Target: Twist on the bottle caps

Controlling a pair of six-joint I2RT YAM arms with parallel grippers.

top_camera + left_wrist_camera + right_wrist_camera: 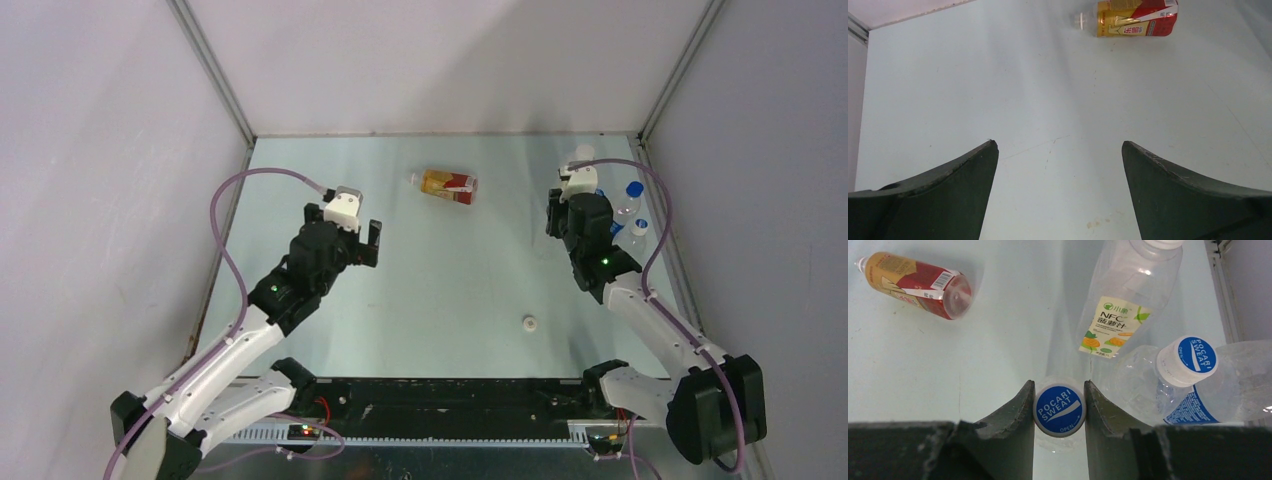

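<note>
We see a pale blue-green tabletop (440,290), matte, with faint scratches and a few small brownish specks showing in the left wrist view. 3 plain whitish-lilac walls close it in: 1 on the left (100,200), 1 at the back (440,60), 1 on the right (770,150). 2 grey metal posts (212,70) (678,70) rise from the back corners. A black rail (450,395) runs along the near edge. The light is soft and even, and shadows stay faint.

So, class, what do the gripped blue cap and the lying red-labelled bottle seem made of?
Blue cap: likely moulded plastic, opaque, smooth, with printed white lettering. Red-labelled bottle: probably clear plastic, its see-through base glinting; label looks like glossy printed film.
</note>
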